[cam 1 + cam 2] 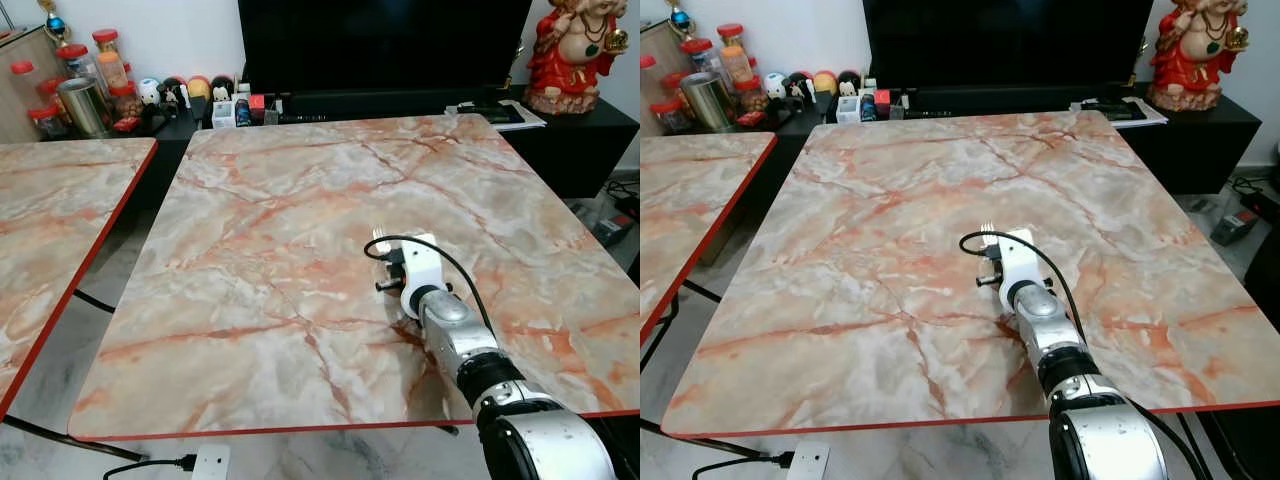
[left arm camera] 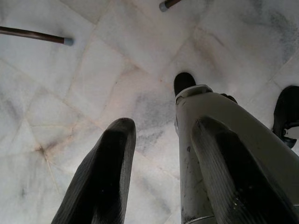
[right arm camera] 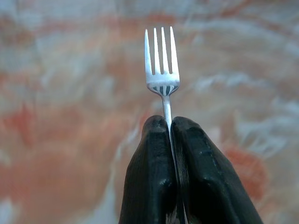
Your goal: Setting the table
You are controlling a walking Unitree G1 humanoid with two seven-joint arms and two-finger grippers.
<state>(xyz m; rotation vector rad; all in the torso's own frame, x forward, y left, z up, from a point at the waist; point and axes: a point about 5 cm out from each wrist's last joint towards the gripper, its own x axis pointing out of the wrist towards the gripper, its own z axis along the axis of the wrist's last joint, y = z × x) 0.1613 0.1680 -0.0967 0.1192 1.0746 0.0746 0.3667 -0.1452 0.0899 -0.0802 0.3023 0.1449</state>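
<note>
right end effector [image 3: 170, 128] pinched closed — left end effector [image 2: 163, 140] parted

Right arm over the marble table [image 1: 300, 250]
Fork [image 1: 381, 238] tines poke past the right gripper [image 1: 392, 252], lower right of centre.

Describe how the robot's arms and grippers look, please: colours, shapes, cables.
The right arm is a silver metal tube with a black joint ring and a white block at the wrist, where a thin black cable loops. The right gripper has two long black rounded fingers. The left gripper has the same ribbed black fingers.
</note>
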